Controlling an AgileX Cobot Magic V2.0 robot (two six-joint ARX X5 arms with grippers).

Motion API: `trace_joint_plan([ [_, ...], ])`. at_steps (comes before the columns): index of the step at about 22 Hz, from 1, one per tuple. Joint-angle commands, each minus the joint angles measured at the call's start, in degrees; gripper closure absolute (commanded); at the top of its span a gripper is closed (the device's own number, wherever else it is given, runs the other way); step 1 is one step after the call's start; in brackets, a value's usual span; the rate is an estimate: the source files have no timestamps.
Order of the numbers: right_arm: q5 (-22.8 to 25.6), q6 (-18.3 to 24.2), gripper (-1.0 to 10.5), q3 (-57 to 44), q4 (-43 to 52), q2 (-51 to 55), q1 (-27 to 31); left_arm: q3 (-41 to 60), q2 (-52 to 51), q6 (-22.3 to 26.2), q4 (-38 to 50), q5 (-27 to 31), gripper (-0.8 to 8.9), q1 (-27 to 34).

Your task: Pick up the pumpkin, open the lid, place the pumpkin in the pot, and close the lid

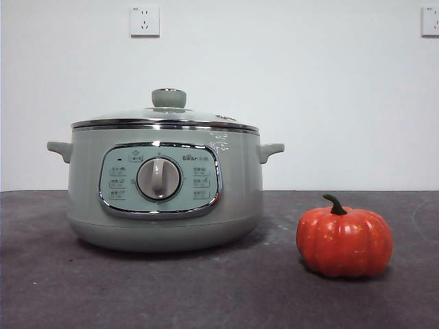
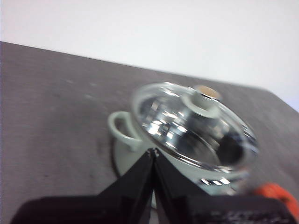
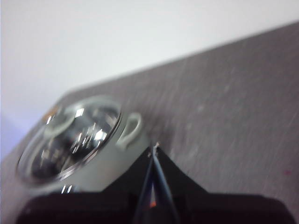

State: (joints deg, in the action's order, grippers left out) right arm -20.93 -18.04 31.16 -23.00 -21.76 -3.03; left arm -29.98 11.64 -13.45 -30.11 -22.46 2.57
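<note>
The sage-green pot stands on the dark table left of centre, its dial panel facing me. The glass lid rests on it, knob up. To the pot's right and nearer to me sits the orange pumpkin with its green stem. Neither arm appears in the front view. From above, the left wrist view shows the pot and lid with my left gripper shut and empty, and an orange edge of the pumpkin. My right gripper, shut and empty, hangs in front of the pot and to its right.
A white wall with two sockets stands behind the table. The dark grey tabletop stretches in front of the pot and around the pumpkin.
</note>
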Motion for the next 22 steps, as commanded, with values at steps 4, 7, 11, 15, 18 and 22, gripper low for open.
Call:
trace_joint_plan([
  [4,-7.76,13.99,9.6,13.68,-16.48,-10.1,-0.15,-8.74,8.48,10.36,-8.41,-8.98,8.21,0.13],
  [7,-9.75,18.99,9.6,19.98,-25.49,-14.21,-0.33,-12.59,12.17,14.27,-13.38,-12.61,8.22,0.11],
  [11,-10.67,23.69,9.6,26.32,-34.93,-17.81,-1.4,-16.76,15.85,18.36,-19.58,-16.22,8.22,0.0],
  [15,-10.58,25.22,9.6,28.74,-38.91,-18.86,-2.36,-18.86,17.4,19.71,-22.29,-17.62,8.22,0.02],
  [18,-10.56,25.16,9.4,28.76,-38.97,-18.86,-2.43,-19.15,17.46,19.67,-22.29,-17.73,8.06,0.02],
  [22,-10.67,24.68,4.7,28.76,-38.97,-19.15,-2.43,-19.15,17.46,19.45,-22.29,-18.12,0.49,0.02],
])
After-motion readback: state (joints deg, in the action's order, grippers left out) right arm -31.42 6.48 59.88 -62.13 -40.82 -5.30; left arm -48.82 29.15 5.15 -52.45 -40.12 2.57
